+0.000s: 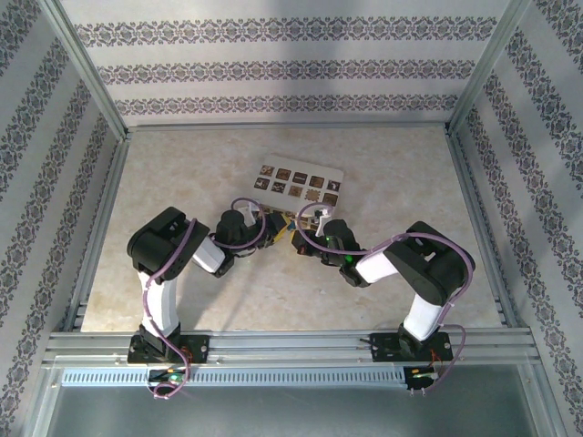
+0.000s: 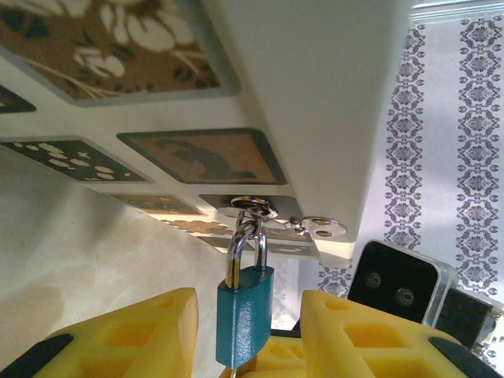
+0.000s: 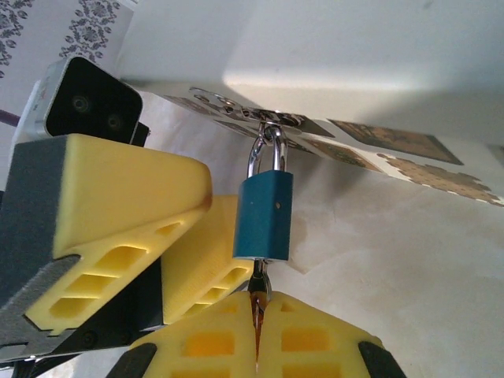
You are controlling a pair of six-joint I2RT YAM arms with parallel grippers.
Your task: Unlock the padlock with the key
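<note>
Key (image 3: 258, 277) looks seated in blue padlock (image 3: 264, 214), pinched by closed right end effector (image 3: 257, 315). Left end effector (image 2: 248, 305) half-open astride lock body. Shackle not yet released.

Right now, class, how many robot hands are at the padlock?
2: the left hand straddles the padlock with gaps either side; the right hand sits under it, shut on the key.

You're looking at a robot lab cell, not a home. Aluminium frame (image 1: 86, 68), wallpaper panels (image 1: 291, 68), mounting rail (image 1: 291, 344) up front.
</note>
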